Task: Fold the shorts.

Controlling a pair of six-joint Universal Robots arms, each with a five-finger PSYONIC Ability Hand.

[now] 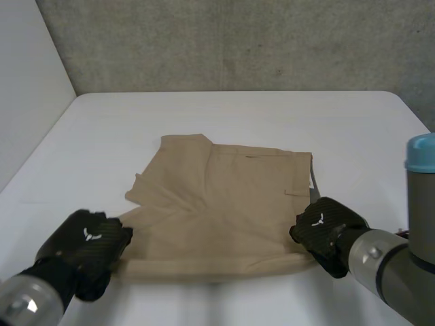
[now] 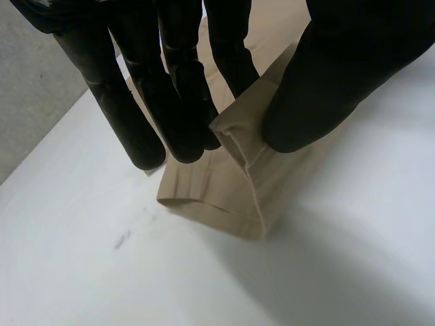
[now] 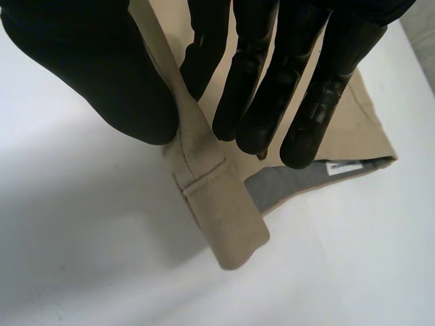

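White table (image 1: pixel 204 112), grey wall (image 1: pixel 238 41), shorts (image 1: pixel 224 204) (tan); left hand (image 1: pixel 85 248) pinches hem (image 2: pixel 224 207), right hand (image 1: pixel 326 231) waistband (image 3: pixel 221 210)

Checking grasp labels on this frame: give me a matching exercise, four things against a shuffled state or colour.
Things:
1. left hand
2. right hand
3. shorts
4. right arm's cap

States:
A. light blue
B. pinches the waistband
C. pinches a leg hem
D. tan, on the white table

Pairs: 1-C, 2-B, 3-D, 4-A
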